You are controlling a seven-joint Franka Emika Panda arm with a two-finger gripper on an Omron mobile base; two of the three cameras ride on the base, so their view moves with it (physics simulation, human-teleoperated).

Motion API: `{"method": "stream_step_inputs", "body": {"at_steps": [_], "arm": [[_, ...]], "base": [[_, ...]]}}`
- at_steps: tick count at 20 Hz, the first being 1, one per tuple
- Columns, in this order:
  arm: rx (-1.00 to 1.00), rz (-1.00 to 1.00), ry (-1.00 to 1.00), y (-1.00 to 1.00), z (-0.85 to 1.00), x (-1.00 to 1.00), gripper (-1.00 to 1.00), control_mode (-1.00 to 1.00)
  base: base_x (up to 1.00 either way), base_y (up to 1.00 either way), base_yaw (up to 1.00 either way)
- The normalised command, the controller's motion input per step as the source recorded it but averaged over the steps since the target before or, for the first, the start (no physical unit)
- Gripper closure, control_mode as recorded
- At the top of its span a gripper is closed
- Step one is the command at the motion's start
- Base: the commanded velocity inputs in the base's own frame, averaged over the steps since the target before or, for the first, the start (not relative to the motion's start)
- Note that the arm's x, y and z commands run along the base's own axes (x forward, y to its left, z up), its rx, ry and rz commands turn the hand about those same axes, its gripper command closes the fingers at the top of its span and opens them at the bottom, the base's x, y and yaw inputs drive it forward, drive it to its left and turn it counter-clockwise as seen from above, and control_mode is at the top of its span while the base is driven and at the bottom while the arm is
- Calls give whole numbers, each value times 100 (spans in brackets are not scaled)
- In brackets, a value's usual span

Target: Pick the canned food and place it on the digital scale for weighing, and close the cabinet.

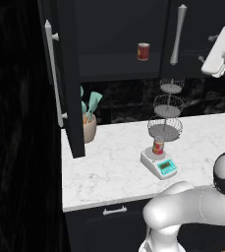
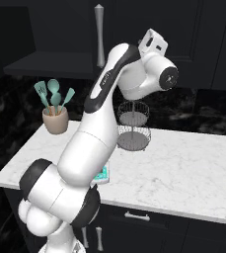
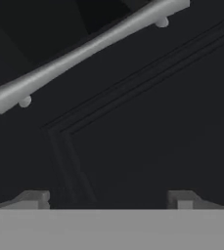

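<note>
- Left base view: I see canned food (image 1: 158,146) standing on digital scale (image 1: 158,164) near the counter's (image 1: 104,167) front edge; cabinet (image 1: 67,74) left door swung wide.
- Right base view: arm raised at the right door, bare counter to its right.
- Hand view: gripper (image 3: 108,199) fingertips apart, holding nothing, facing door panel below handle (image 3: 84,51).

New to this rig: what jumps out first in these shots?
The white arm reaching up at the black cabinet, open gripper facing a door panel beside its silver handle. The left cabinet door stands wide open, with a red can on the shelf inside. Below, on the marble counter, another can sits on the small scale.
</note>
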Motion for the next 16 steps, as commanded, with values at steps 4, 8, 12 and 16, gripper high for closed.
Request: {"method": "stream_step_inputs", "body": {"at_steps": [4, 8, 12, 16], "arm": [[0, 0, 0, -1, -20, 83, -100, -100], [0, 0, 0, -7, -15, 86, -100, -100], [0, 0, -10, -1, -58, -21, -100, -100], [-3, 0, -32, 19, -83, -100, -100, -100]], "base": [[0, 0, 0], [0, 0, 0], [0, 0, 0], [0, 0, 0]]}}
